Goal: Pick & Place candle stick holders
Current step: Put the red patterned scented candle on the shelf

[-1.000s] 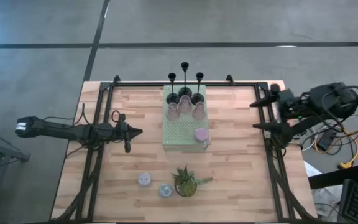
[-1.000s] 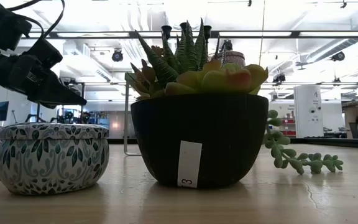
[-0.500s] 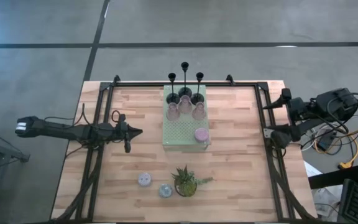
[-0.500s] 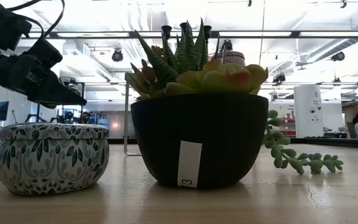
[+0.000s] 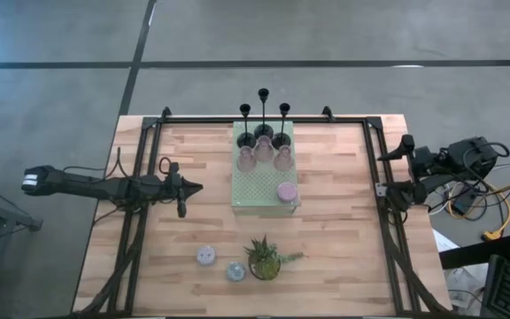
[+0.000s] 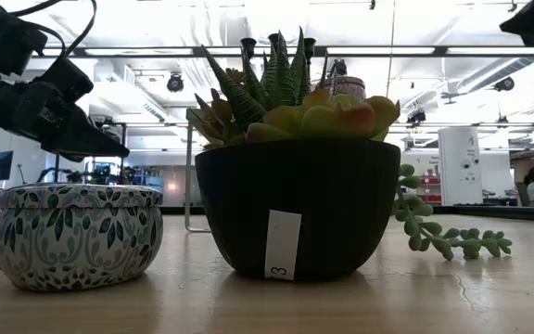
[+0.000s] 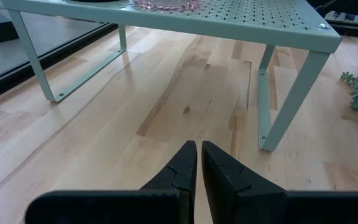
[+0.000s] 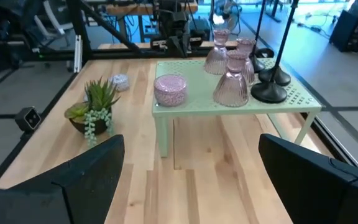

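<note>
Three slim black candle sticks (image 5: 263, 113) stand on their round bases at the far end of a pale green perforated stand (image 5: 257, 183). Three pink glass holders (image 5: 264, 156) stand in front of them, and a pink round cup (image 5: 287, 191) sits at its near right corner. Two more small cups (image 5: 205, 256) (image 5: 235, 271) rest on the table near the front; one shows close up in the low view (image 6: 77, 232). My left gripper (image 5: 198, 187) is shut and empty, left of the stand. My right gripper (image 5: 390, 173) is open and empty at the table's right edge.
A spiky green plant in a dark pot (image 5: 266, 259) stands by the two front cups and fills the low view (image 6: 295, 218). A black metal frame (image 5: 381, 221) runs around the table. The stand is raised on thin legs (image 7: 269, 99). Bare wood lies between stand and grippers.
My right gripper has drawn back toward the table's right edge, away from the stand, and now sits over the frame rail there. The holders and cups have stayed where they were.
</note>
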